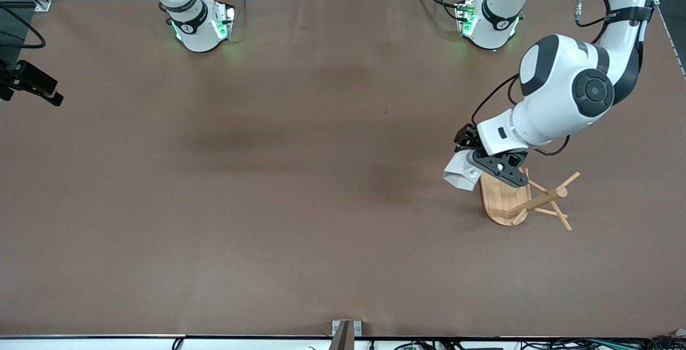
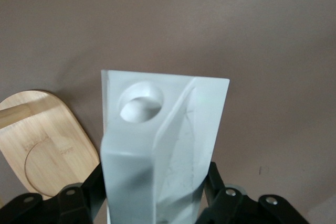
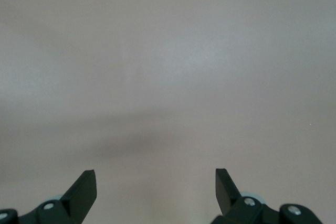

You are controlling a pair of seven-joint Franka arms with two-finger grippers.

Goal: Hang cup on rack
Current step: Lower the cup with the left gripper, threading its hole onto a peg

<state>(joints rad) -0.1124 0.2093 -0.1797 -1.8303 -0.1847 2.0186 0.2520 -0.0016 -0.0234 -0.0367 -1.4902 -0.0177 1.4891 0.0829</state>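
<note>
The white faceted cup (image 1: 461, 173) hangs in the air, and my left gripper (image 1: 485, 165) is shut on it just above the edge of the rack's oval base. In the left wrist view the cup (image 2: 173, 129) fills the middle, its wide faceted end pointing away from the black fingers (image 2: 89, 187). The bamboo rack (image 1: 536, 200) stands toward the left arm's end of the table, its post and thin pegs beside the cup; its base (image 2: 47, 140) shows under the cup. My right gripper (image 3: 156, 187) is open over bare table, at the left edge of the front view.
The brown table (image 1: 300, 178) spreads wide around the rack. My black right gripper juts in at the table's edge toward the right arm's end. Both arm bases (image 1: 201, 25) stand along the edge farthest from the front camera.
</note>
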